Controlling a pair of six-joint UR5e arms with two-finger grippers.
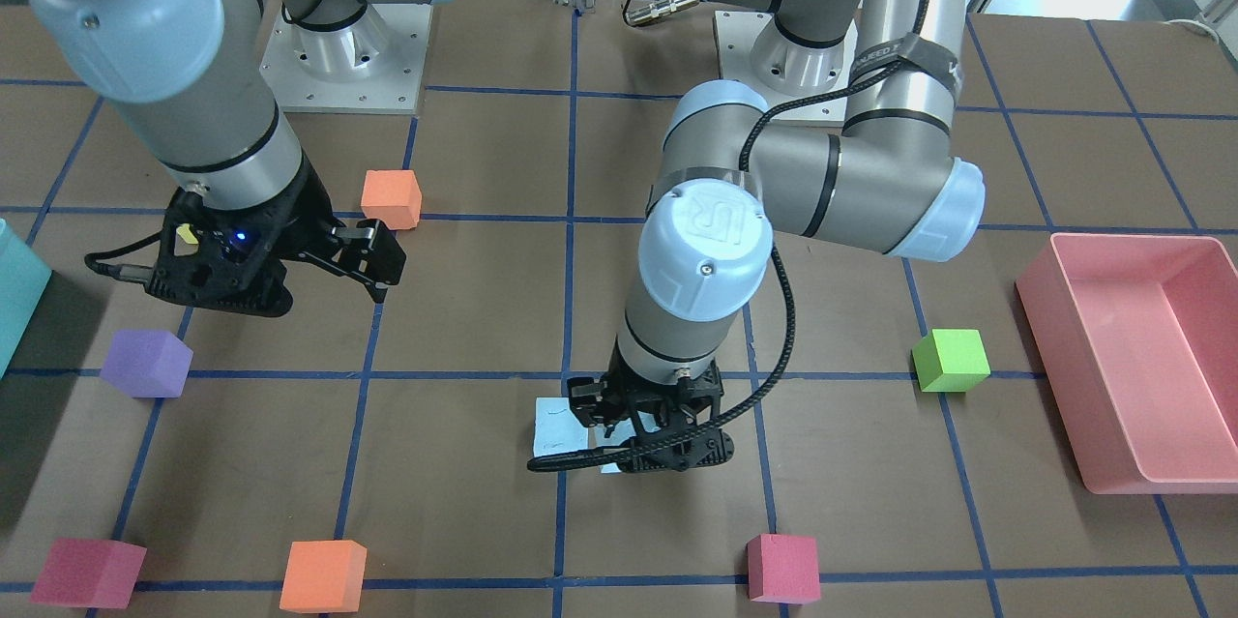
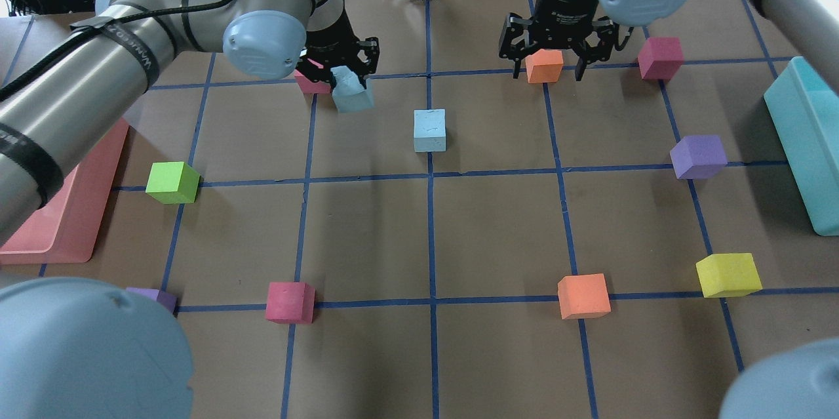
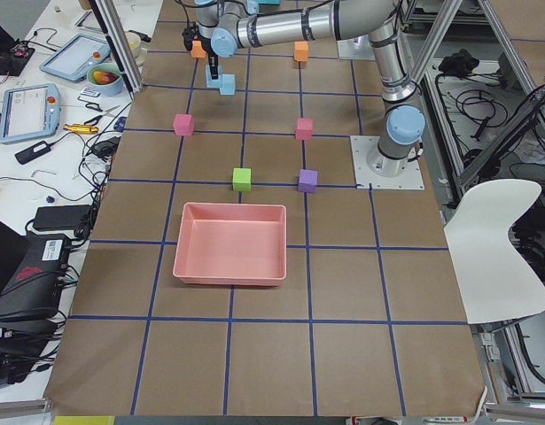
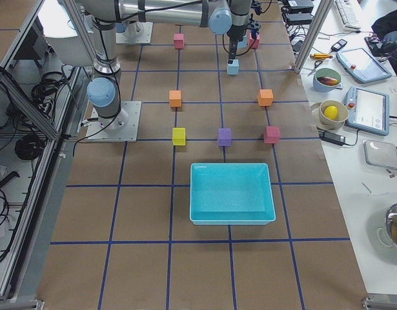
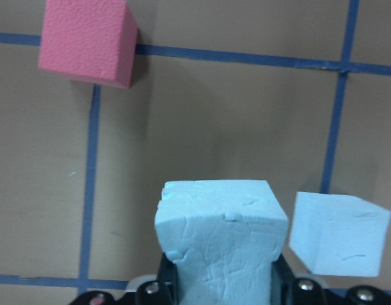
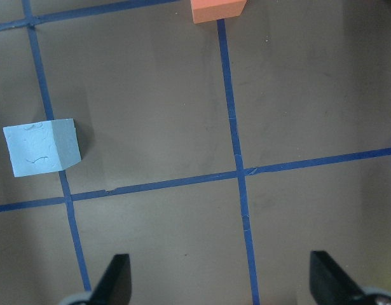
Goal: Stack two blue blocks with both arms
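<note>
My left gripper (image 2: 351, 78) is shut on one pale blue block (image 2: 352, 94) and holds it slightly tilted, well above the table. In the left wrist view this block (image 5: 220, 235) sits between the jaws. The second blue block (image 2: 429, 130) rests on the table a little to the right, and also shows in the left wrist view (image 5: 338, 234) and the right wrist view (image 6: 41, 146). My right gripper (image 2: 547, 68) is open and empty, hovering over bare table; its spread fingers (image 6: 119, 283) show in the right wrist view.
A pink cube (image 2: 309, 81) sits just behind the left gripper. A pink bin (image 2: 65, 222) is at the left edge and a teal bin (image 2: 806, 143) at the right. Green (image 2: 172, 181), purple (image 2: 699, 157), yellow (image 2: 727, 275), orange (image 2: 583, 296) and pink (image 2: 290, 301) cubes are scattered about.
</note>
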